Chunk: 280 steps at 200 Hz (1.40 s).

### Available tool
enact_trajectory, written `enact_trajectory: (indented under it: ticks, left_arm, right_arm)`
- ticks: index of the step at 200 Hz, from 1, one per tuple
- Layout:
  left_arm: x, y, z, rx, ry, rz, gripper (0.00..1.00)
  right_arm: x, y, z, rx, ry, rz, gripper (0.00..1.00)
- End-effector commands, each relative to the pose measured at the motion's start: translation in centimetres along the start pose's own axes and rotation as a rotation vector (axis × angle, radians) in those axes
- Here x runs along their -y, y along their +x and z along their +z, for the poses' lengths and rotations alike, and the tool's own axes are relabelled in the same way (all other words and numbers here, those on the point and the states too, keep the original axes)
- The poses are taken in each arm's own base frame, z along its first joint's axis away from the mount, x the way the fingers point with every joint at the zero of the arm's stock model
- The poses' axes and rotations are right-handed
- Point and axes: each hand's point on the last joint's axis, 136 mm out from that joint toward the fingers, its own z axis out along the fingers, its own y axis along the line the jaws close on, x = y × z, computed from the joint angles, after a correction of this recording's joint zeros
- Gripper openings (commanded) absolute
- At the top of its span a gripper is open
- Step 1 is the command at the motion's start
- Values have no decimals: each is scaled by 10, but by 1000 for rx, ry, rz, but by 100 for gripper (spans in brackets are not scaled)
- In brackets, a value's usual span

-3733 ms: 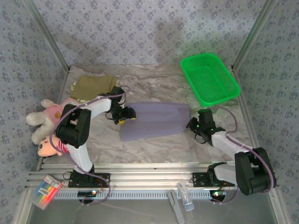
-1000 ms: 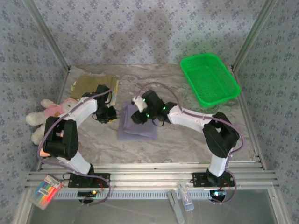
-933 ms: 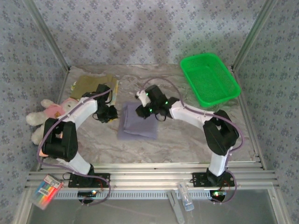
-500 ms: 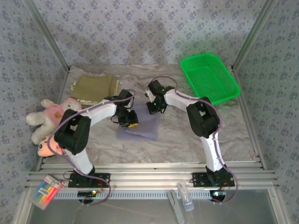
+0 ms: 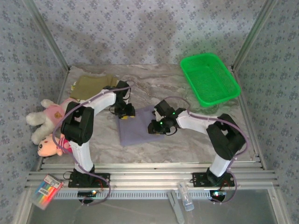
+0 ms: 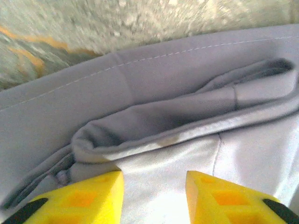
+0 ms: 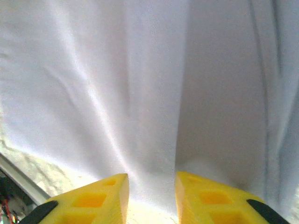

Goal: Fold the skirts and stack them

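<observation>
Two grippers are finishing the fold, I judge. Left gripper (image 5: pixel 126 112), jaws apart, is hovering at the lavender skirt (image 5: pixel 138 131), lying left of the green basket (image 5: pixel 198 57); right gripper (image 5: pixel 158 127) is touching its basket-side edge, grip impossible to tell. Next probably: leaving the folded skirt mid-table.

- Top view: even, soft light from above. Sharp across the frame. Faint shadows beside the arms on the table (image 5: pixel 187 145), and broad dim patches on the back wall (image 5: pixel 154 28).
- Left wrist view: lavender skirt (image 6: pixel 187 70) glares near-white between the left fingers (image 6: pixel 88 196). The top strip is smeared.
- Right wrist view: overexposed, with cloth washed pale and folds showing as grey streaks. The right fingers (image 7: pixel 93 198) are soft.
</observation>
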Motion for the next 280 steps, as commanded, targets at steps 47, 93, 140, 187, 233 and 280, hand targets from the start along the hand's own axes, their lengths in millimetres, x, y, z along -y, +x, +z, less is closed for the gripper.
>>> enact_trajectory:
  ticks: [47, 93, 140, 187, 233, 280]
  left_arm:
    - [-22, 26, -30, 82, 28, -78, 59]
    - [-38, 34, -16, 50, 13, -117, 59]
    - [-50, 35, 2, 24, 3, -158, 54]
    - [-50, 28, 1, 44, 5, -171, 33]
    - [-62, 27, 11, 10, -20, -198, 46]
    - [-52, 29, -17, 114, 50, -145, 78]
  right_arm:
    - [36, -68, -2, 76, -6, -255, 51]
    - [28, -70, 20, 43, -62, -284, 50]
    - [23, -86, 21, 104, -4, -313, 48]
    - [8, -94, 9, 153, -26, -344, 10]
    - [42, -112, 23, 175, 34, -147, 0]
    - [64, -103, 41, 122, 113, -53, 0]
